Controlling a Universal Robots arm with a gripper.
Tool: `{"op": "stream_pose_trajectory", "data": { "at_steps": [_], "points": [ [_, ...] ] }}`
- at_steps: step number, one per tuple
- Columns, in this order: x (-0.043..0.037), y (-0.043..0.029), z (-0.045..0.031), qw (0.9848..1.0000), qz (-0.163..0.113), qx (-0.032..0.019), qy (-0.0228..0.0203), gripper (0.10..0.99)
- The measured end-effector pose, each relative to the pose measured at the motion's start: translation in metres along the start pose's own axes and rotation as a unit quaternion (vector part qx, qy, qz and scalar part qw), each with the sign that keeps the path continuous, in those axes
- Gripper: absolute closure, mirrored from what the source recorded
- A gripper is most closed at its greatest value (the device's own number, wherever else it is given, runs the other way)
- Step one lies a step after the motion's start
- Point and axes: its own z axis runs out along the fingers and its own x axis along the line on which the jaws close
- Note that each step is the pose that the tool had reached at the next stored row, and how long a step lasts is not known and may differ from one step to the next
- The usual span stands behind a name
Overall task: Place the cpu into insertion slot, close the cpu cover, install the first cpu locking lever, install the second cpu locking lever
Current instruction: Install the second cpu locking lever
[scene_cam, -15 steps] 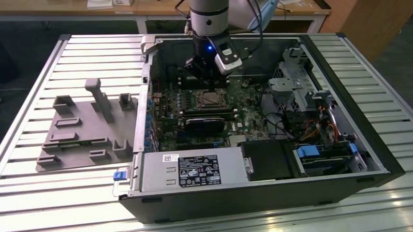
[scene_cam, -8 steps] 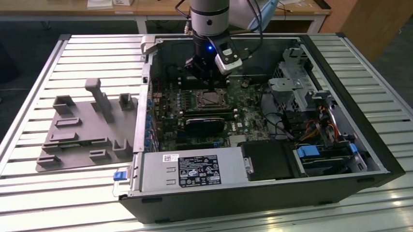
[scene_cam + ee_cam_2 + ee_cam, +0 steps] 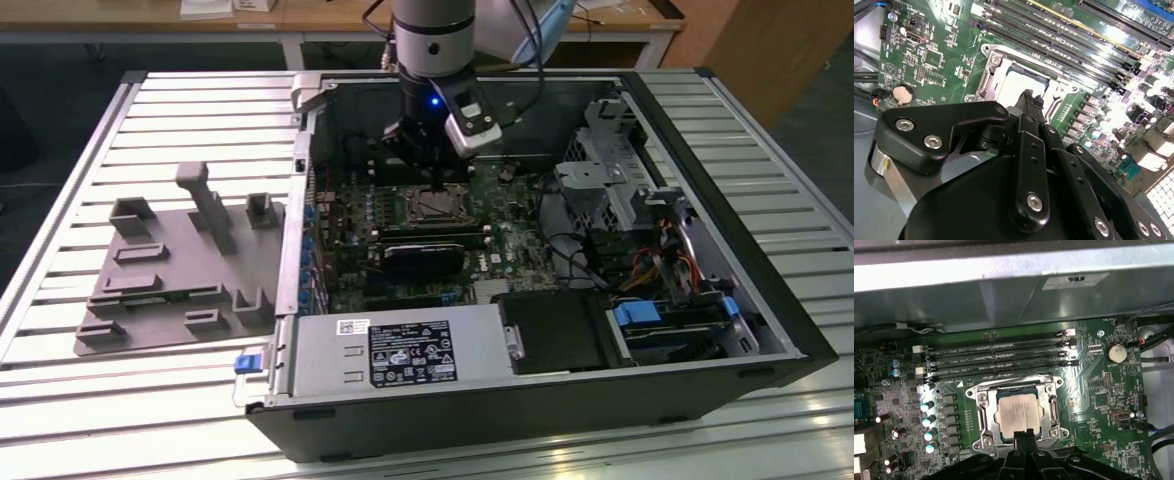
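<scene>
The open computer case [image 3: 534, 330] lay on a slatted metal table [image 3: 80, 400], filling most of the exterior view. A grey moulded fixture tray [image 3: 174, 270] sat on the slats at about nine o'clock from the case, just beside its wall. Inside the case, the green motherboard [image 3: 400, 240] covered the floor, with a black rectangular block [image 3: 427, 255] lying on it near the middle and a silver power supply [image 3: 394, 350] at six o'clock. The robot arm [image 3: 430, 40] came down from twelve o'clock into the case.

In the first wrist view, long memory slots [image 3: 999, 357] ran across the board at twelve o'clock from the insertion slot [image 3: 985, 415]. The cpu [image 3: 1019, 412] sat flat inside the insertion slot, its dull silver top showing through the window of the cpu cover [image 3: 979, 392], which lay down flat around it as a thin metal frame. A round coin battery [image 3: 1116, 352] sat at about two o'clock from the socket, well apart from it.

The gripper [image 3: 1021, 439] hung just over the six o'clock edge of the socket in the first wrist view, its dark fingers pressed together with no gap between the tips and nothing between them. In the second wrist view the same closed tips [image 3: 1027, 97] pointed at the socket's edge, the cpu's top partly visible just past them. Whether the tips touched the frame could not be told.
</scene>
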Motion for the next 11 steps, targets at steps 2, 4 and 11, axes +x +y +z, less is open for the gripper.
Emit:
{"op": "stream_pose_trajectory", "data": {
  "at_steps": [2,4,11],
  "points": [
    [-0.0003,-0.0021,0.0000,1.0000,0.000,0.0000,0.0000,0.984],
    [-0.0007,-0.0048,0.0000,1.0000,0.000,0.0000,0.0000,0.984],
    [-0.0017,-0.0119,0.0000,1.0000,0.000,0.0000,0.0000,0.984]
  ]
}}
